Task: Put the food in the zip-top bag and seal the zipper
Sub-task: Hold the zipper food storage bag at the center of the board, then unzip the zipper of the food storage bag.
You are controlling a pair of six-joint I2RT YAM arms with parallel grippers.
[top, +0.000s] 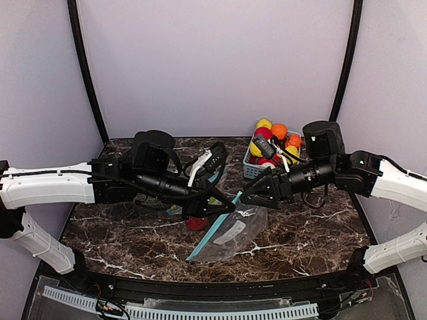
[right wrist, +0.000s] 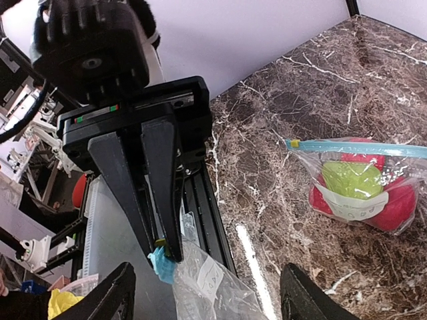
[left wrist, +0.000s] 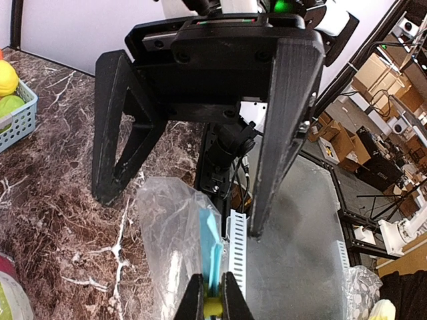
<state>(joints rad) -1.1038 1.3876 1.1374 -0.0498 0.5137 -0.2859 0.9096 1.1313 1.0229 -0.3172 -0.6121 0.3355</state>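
Observation:
A clear, empty zip-top bag point(top: 233, 230) with a blue zipper strip point(top: 212, 230) lies tilted at mid table. My left gripper point(top: 229, 205) is shut on the top end of that strip at its yellow slider point(left wrist: 212, 307); this also shows in the right wrist view point(right wrist: 162, 255). My right gripper point(top: 248, 192) is open and faces the left one, its fingers spread on either side of the bag's top point(left wrist: 180, 213). The food point(top: 270, 137), red, yellow and orange toy fruits, fills a light-blue basket point(top: 250, 168).
A second zip-top bag point(right wrist: 353, 193) holding red and green fruits lies on the marble, its blue zipper along the top; in the top view it sits partly under my left gripper point(top: 197, 222). The basket stands at the back right, behind my right arm.

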